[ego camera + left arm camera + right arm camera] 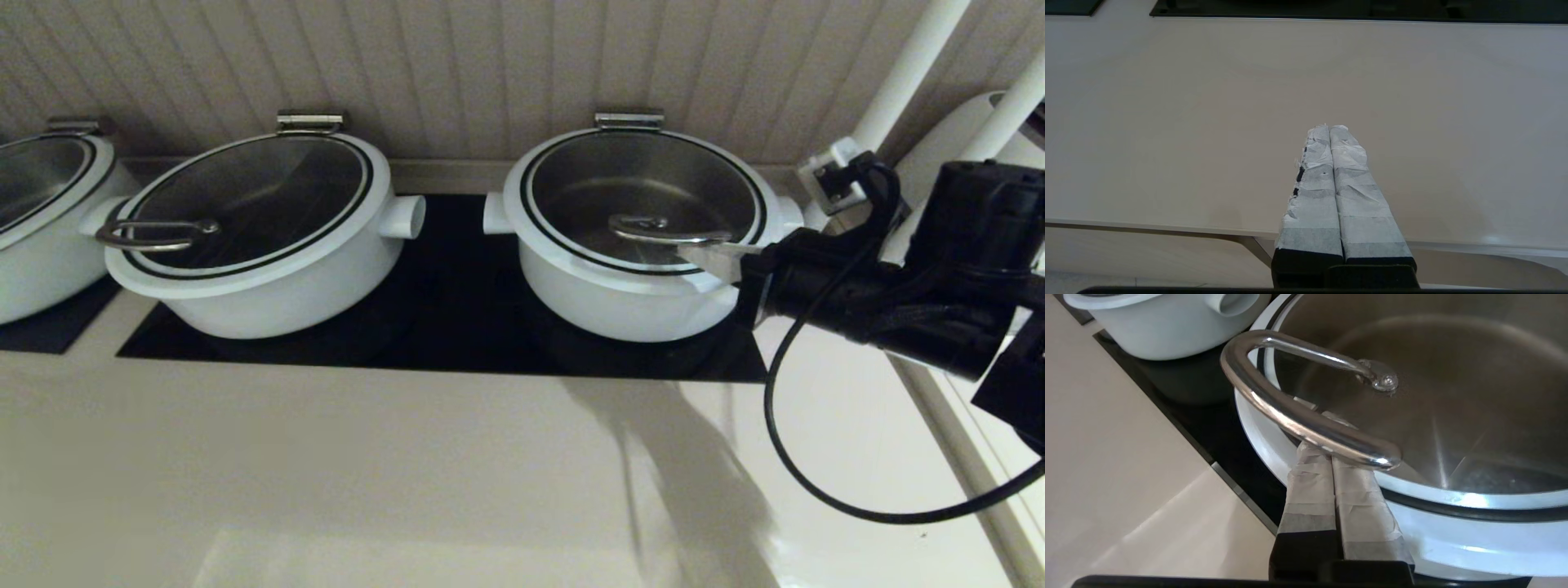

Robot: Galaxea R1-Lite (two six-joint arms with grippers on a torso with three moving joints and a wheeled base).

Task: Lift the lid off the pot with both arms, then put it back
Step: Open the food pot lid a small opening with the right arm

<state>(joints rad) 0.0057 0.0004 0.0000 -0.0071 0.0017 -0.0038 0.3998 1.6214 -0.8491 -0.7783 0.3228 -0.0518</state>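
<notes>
Lid (645,192): glass, wide white rim, thin black ring, steel handle (1306,420), hinge (629,120) at wall side. Seated flat on pot (629,302), right end of black mat (457,327).

Right end effector (1327,416): fingers pressed together, slid under handle from pot's front-right, gripping nothing.

Left end effector (1329,128): fingers together, empty, above bare tabletop (1167,122) near front edge.

Neighbour pot (269,286) well apart to left; open tabletop in front.
</notes>
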